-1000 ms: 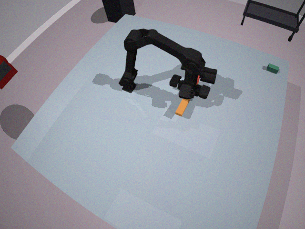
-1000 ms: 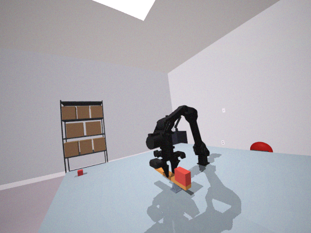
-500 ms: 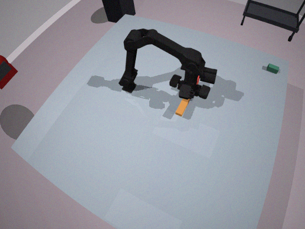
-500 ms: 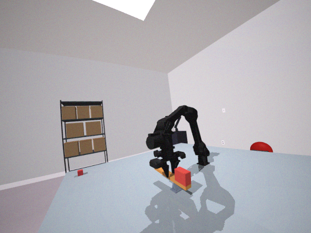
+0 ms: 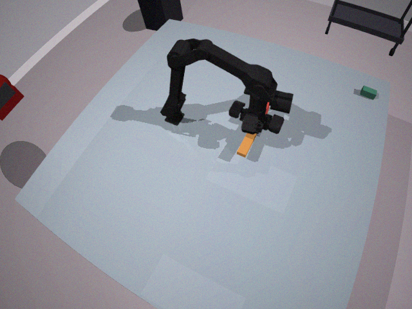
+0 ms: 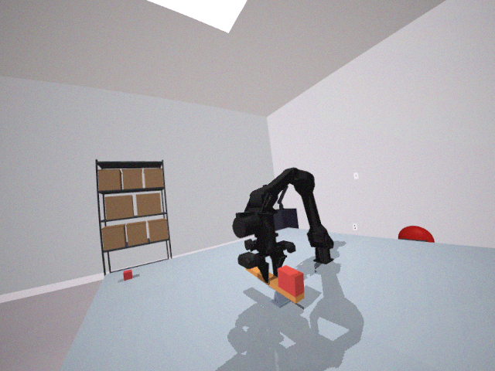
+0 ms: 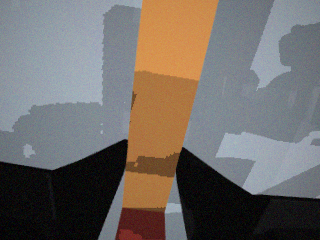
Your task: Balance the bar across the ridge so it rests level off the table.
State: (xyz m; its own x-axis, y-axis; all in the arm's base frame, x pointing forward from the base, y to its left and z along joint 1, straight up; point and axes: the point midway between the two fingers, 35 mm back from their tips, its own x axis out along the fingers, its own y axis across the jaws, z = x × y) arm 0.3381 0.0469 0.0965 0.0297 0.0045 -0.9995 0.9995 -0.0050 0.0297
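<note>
Orange bar (image 6: 274, 284): long flat plank, pinched across its width by the jaws; one end carries a red block (image 6: 290, 280) on top.
Jaws (image 6: 268, 276): pressed in on the bar's two long sides; in the wrist view the black fingers sit tight against both orange edges.
Bar position: in the exterior view it lies over a small grey ridge (image 6: 280, 300) standing on the bench, with the ridge under the part near the red block. Whether bar and ridge touch, cannot tell.
Bar tilt: roughly level in the exterior view, both ends off the bench surface, shadow cast below it.
Bar from above: only the far end (image 5: 246, 145) shows past the wrist, pointing toward the camera side of the bench; the rest is hidden under the arm.
Arm (image 5: 216, 60): black, arched up from its foot and bent down over the bar, wrist pointing straight down.
Bench (image 5: 166, 215): pale blue-grey top, heavy arm shadows around the bar.
Green block (image 5: 369, 92): near the far right edge of the bench, well apart from the bar.
Small red cube (image 6: 127, 274): at the bench's far left edge in the exterior view.
Shelf rack (image 6: 98, 216): black, by the back wall, loaded with brown boxes.
</note>
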